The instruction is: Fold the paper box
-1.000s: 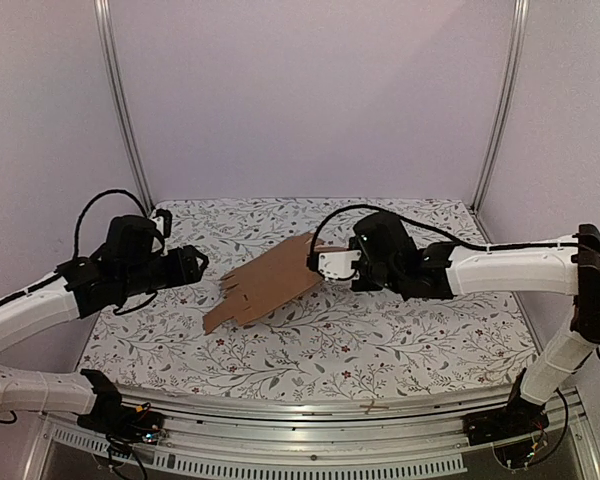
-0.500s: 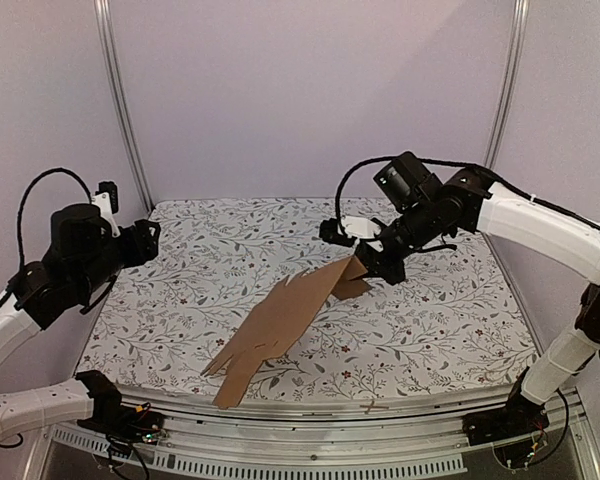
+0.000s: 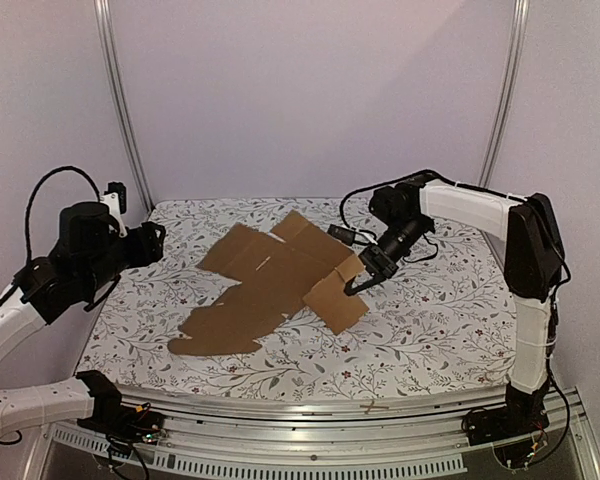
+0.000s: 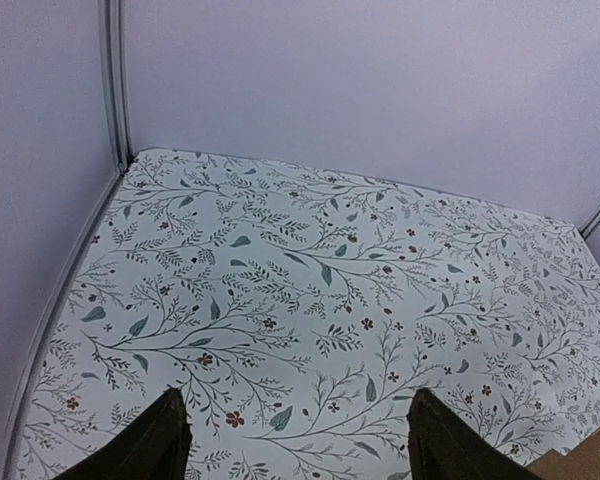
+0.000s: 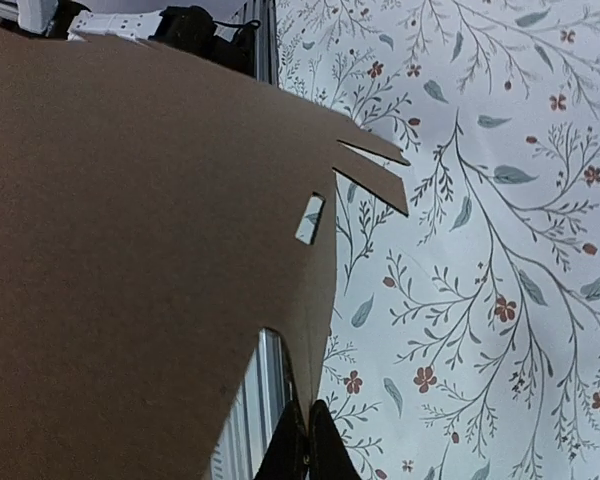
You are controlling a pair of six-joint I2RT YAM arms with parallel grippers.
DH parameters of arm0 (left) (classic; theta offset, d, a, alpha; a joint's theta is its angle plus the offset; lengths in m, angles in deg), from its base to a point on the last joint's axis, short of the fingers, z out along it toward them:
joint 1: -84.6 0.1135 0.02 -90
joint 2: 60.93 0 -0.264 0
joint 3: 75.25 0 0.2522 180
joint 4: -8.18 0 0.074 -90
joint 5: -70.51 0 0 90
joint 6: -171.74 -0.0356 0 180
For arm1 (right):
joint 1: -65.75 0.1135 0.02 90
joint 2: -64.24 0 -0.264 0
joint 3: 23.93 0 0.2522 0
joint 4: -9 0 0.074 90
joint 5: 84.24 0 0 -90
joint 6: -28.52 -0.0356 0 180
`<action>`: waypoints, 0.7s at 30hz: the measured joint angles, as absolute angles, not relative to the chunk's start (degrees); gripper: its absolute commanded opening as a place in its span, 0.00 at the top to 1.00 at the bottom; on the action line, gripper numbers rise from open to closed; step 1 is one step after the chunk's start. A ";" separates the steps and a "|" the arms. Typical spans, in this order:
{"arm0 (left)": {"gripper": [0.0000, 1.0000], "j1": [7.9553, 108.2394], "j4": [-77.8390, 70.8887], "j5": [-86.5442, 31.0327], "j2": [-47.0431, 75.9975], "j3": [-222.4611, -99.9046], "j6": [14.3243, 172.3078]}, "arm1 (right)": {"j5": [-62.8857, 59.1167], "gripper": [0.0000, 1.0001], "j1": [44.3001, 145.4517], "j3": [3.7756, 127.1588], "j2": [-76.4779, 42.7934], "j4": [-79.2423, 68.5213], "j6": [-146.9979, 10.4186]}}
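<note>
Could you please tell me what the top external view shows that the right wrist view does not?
Only the top external view shows the whole paper box spread out, both arms, and the left claw open and apart from the sheet. Only the right wrist view shows the small slot and the pointed tabs up close. Both show the right claw shut on the sheet's edge, and the floral table.

Top view: high at the near edge, looking down on the whole counter (image 3: 440, 335).
Left wrist: high, facing the back wall (image 4: 380, 90).
Right wrist: right up against the box (image 5: 130, 250).
Shared: counter and box.
</note>
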State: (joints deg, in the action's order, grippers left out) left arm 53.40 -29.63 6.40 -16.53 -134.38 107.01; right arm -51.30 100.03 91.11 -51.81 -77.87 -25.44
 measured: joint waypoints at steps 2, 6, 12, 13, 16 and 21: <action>0.25 53.40 -29.65 5.70 -16.09 -134.64 106.99 | -51.74 0.87 98.48 89.23 -54.50 -78.85 -27.61; 0.25 53.42 -29.70 3.64 -14.78 -135.89 106.84 | -53.27 0.62 95.14 88.94 -55.15 -80.90 -32.59; 0.25 53.48 -29.00 -2.04 -10.45 -137.02 106.27 | -52.15 0.54 88.99 89.64 -55.11 -81.47 -37.05; 0.25 53.51 -28.87 -3.11 -9.03 -137.04 106.10 | -51.30 0.54 87.94 89.64 -55.07 -81.49 -37.40; 0.25 53.53 -28.76 -6.72 -3.96 -137.24 105.40 | -47.63 0.54 85.37 89.18 -53.87 -81.41 -38.93; 0.26 53.53 -28.85 -14.15 3.91 -137.87 105.31 | -37.95 0.53 83.70 82.15 -44.18 -79.11 -40.92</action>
